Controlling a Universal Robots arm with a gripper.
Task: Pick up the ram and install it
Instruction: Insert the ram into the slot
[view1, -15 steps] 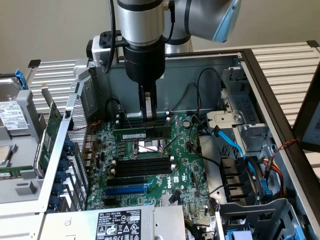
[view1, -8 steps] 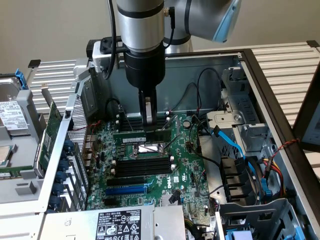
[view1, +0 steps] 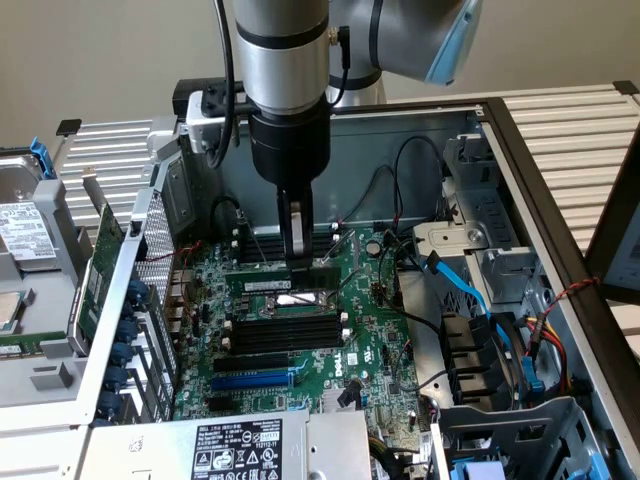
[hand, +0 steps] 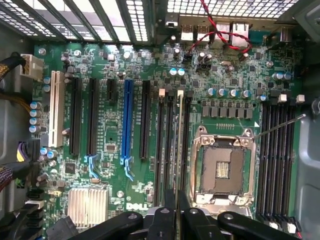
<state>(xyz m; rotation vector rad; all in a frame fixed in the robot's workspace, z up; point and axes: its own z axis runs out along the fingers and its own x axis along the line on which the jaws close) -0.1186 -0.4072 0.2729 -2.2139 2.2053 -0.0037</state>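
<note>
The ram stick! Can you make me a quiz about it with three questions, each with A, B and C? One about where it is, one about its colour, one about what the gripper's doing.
1. Where is the ram?
A. On the power supply.
B. Above the slots beside the processor socket.
C. Outside the case.

2. What colour is the ram's board?
A. Green.
B. Red.
C. Purple.

3. What is the gripper doing?
A. Hanging wide open.
B. Pulling a cable.
C. Shut on the ram.

Answers:
1 B, the stick is held in the air above the black slots next to the socket.
2 A, green shows along the stick in the exterior view.
3 C, it clamps the stick from both sides.
</note>
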